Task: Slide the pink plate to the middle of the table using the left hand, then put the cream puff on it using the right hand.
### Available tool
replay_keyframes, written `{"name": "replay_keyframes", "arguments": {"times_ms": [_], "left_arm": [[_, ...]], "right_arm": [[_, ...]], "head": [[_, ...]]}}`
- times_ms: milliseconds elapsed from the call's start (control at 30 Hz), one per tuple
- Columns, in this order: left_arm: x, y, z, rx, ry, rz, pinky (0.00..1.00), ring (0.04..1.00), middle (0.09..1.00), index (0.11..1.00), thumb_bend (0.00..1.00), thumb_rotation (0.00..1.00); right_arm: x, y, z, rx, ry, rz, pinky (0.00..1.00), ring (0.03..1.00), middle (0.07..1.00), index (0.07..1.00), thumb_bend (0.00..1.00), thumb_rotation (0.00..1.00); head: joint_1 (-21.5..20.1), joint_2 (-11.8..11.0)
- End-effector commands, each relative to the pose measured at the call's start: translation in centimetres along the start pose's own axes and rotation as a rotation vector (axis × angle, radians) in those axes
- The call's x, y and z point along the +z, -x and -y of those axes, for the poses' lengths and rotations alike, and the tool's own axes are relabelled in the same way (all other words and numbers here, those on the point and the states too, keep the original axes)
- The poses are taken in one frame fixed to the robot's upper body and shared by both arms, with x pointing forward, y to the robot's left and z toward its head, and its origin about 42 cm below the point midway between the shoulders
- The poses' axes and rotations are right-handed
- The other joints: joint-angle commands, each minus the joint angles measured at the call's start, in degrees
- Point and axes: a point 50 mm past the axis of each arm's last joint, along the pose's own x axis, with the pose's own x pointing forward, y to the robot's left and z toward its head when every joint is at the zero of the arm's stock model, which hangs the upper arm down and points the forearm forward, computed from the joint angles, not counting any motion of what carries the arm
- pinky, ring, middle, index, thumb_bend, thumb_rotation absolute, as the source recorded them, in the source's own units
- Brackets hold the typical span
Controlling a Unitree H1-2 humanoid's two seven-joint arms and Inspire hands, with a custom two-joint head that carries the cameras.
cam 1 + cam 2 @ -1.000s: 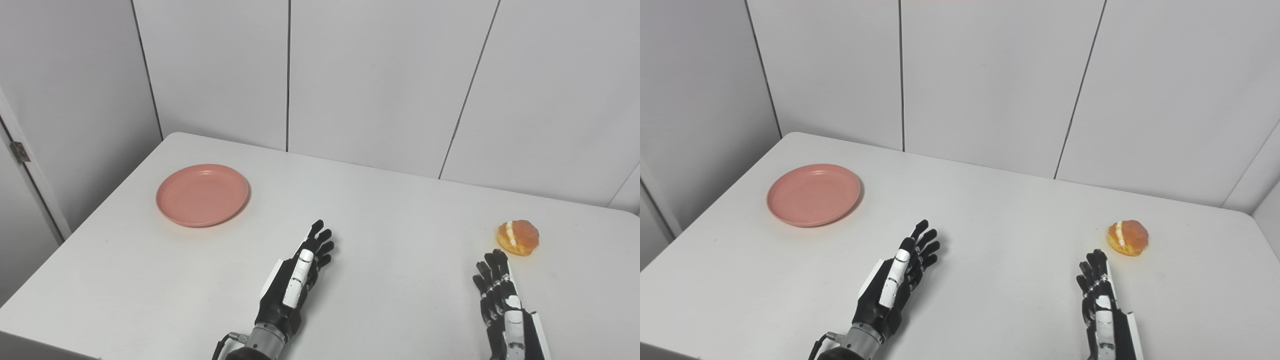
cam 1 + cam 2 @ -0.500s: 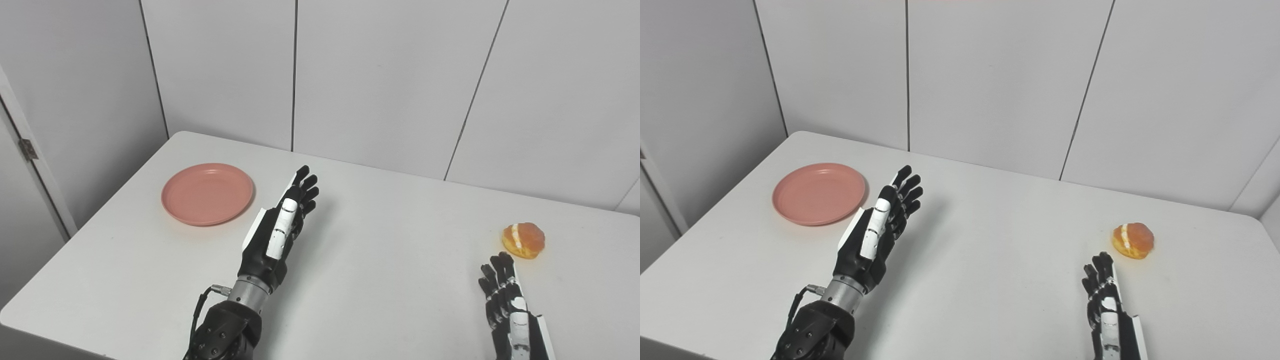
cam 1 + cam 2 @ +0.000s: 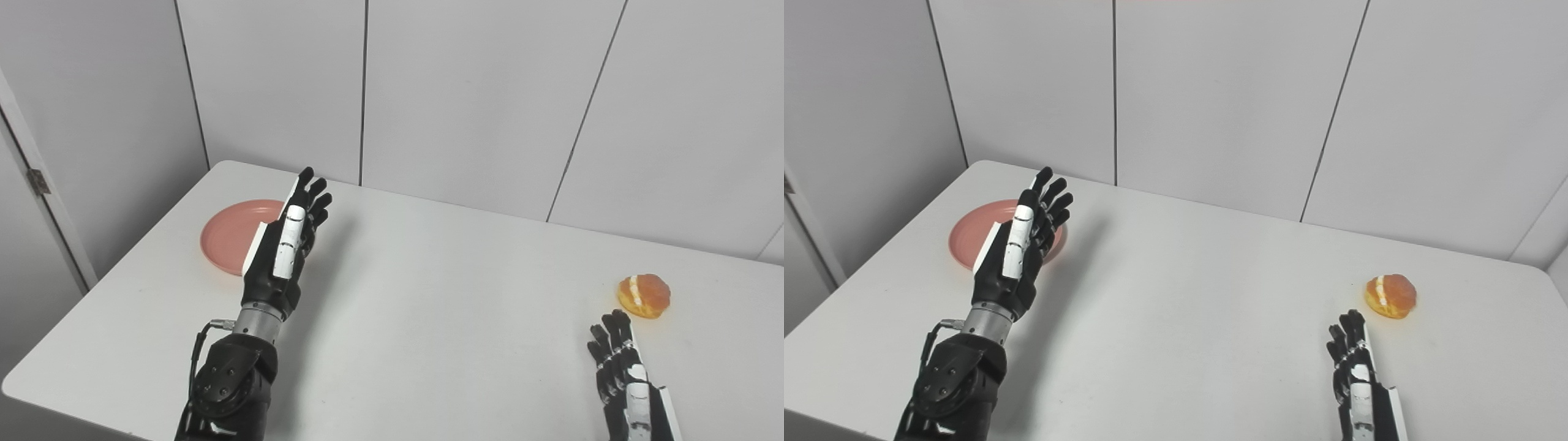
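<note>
Above the pink plate (image 3: 228,236), we see the left hand (image 3: 283,245) raised, fingers spread, empty. Near the cream puff (image 3: 644,296), the right hand (image 3: 618,367) rests on the desk (image 3: 441,318), fingers apart.

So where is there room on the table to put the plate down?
The widest bare patch of table lies in the middle, between the left hand over the pink plate and the cream puff. It is more crowded at the right, where the right hand waits close to the puff.
</note>
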Motion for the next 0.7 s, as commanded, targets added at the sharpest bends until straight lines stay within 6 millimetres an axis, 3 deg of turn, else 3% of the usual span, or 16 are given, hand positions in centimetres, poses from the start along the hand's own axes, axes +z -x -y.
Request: {"name": "replay_keyframes", "arguments": {"times_ms": [0,467,667], "left_arm": [[2.3,-1.6,-0.1,-0.009,-0.003,0.126,0.97,0.955,0.975,0.981,0.64,0.99],[5.3,-3.9,-4.7,0.097,-0.066,0.210,0.98,0.965,0.987,0.993,0.57,1.00],[5.9,-4.5,-7.3,0.157,-0.096,0.214,0.98,0.963,0.973,0.968,0.60,1.00]], "right_arm": [[-2.6,0.7,2.2,-0.022,0.019,-0.119,1.00,0.984,1.000,1.000,0.56,1.00],[-2.7,0.7,2.3,-0.020,0.013,-0.118,1.00,0.986,1.000,1.000,0.54,1.00],[-2.6,0.8,2.3,-0.023,0.001,-0.122,1.00,0.993,1.000,1.000,0.53,1.00]], "head": [[0.1,0.0],[0.8,-0.5],[1.0,-0.6]]}}
